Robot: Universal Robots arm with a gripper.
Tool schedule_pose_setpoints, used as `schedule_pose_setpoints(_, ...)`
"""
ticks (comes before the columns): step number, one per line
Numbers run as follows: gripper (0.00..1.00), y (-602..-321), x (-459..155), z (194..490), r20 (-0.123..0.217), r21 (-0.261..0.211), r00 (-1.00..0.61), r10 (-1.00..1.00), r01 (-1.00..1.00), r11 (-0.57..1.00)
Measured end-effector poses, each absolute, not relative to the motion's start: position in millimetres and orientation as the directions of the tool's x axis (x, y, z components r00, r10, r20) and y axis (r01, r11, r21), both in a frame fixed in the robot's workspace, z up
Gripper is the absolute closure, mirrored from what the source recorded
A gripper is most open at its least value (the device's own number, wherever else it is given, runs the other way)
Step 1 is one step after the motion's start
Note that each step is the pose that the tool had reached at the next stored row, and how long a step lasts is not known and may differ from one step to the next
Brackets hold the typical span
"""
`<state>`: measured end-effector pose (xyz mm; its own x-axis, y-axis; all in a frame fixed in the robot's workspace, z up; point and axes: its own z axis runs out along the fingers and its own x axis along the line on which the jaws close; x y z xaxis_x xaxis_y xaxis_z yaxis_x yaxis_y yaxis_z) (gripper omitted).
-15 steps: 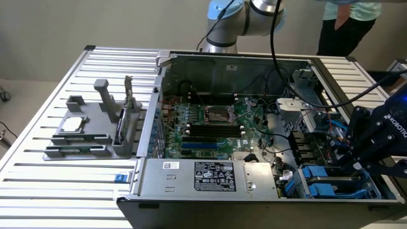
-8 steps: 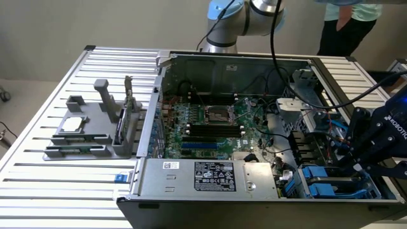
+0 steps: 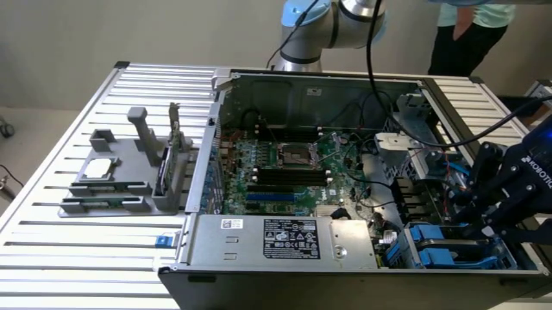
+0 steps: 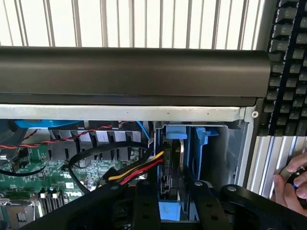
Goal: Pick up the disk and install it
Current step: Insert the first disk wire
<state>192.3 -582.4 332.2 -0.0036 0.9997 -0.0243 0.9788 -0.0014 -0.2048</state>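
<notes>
The gripper (image 3: 488,227) hangs low over the drive bays at the exterior view's right end of the open computer case (image 3: 258,81). In the wrist view its 2 black fingers (image 4: 146,203) are part open near the disk (image 4: 178,158), which stands on edge in its blue caddy, down inside a bay. A person's hand (image 4: 292,184) rests nearby.

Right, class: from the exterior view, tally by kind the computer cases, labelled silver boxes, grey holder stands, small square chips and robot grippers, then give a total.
Open black and silver metal computer case: 1
Large silver box with a black-and-white label: 1
Grey plastic holder stand: 1
Small square silver chip: 1
Black robot gripper: 1
Total: 5
</notes>
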Motion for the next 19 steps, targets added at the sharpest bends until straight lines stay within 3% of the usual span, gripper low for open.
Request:
schedule_pose_setpoints(10, 0.69, -582.4, 192.2, 368.8, -0.024, -0.205, -0.004, 1.0, 0.979, -0.001)
schedule_pose_setpoints(19, 0.69, -582.2, 174.8, 377.3, -0.024, -0.204, -0.006, 1.0, 0.979, 0.001)
